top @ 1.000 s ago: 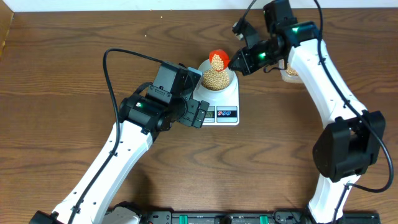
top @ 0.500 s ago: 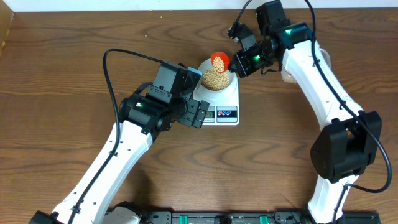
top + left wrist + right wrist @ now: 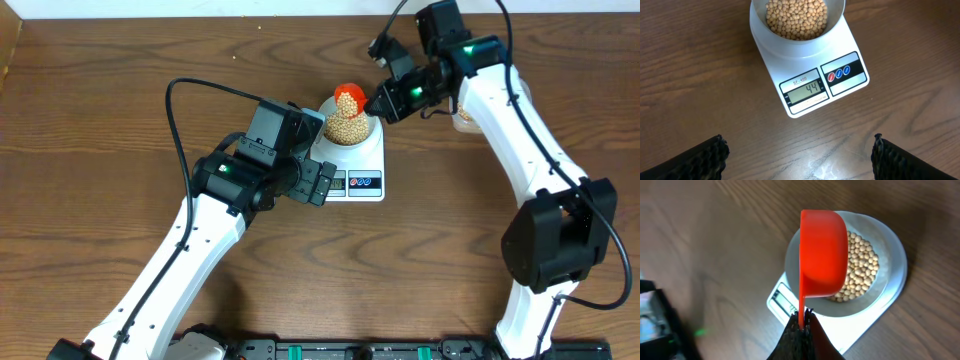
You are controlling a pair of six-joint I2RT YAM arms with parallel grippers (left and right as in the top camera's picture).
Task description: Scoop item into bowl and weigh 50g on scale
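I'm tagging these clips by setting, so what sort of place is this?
Likely a robotics lab bench, not a kitchen: a left arm and right arm at a wooden table, beans in a bowl on a digital scale.

Light: bright, even, overhead | shadows: soft, faint | glare: pale sheen on table [image 3: 837, 162], left wrist view | focus: scale [image 3: 807, 67] crisp; red scoop [image 3: 823, 255] sharp, left background blurred, right wrist view

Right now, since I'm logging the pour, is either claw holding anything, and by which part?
The right claw grips the red scoop by its handle's end; the left claw is open and empty.
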